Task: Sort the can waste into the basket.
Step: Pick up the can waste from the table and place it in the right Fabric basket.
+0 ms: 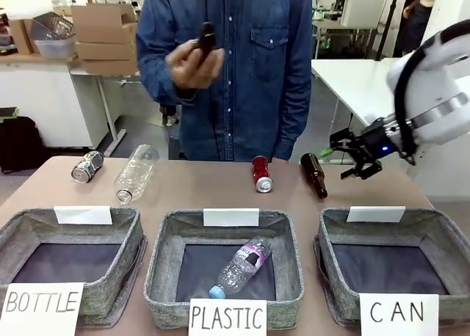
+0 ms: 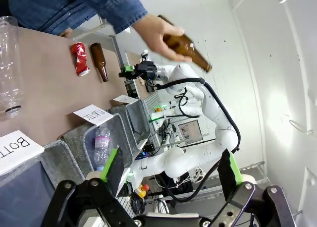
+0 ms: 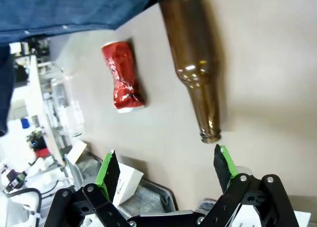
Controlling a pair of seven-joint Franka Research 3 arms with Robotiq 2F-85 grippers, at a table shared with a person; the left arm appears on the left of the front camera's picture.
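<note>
**Reach past the bottle**

On the brown surface (image 1: 220, 185), the dented shiny red metal can (image 1: 261, 174) lies at 9 o'clock of a brown glass bottle (image 1: 314, 174). The right end effector (image 1: 345, 158), wide and empty, should clear that bottle first.

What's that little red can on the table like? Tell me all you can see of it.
The red can is small, shiny metal, crumpled around its middle, with one silver end. It lies on its side on the table, in front of the person, beside a brown bottle but apart from it. Only the table touches it.
</note>
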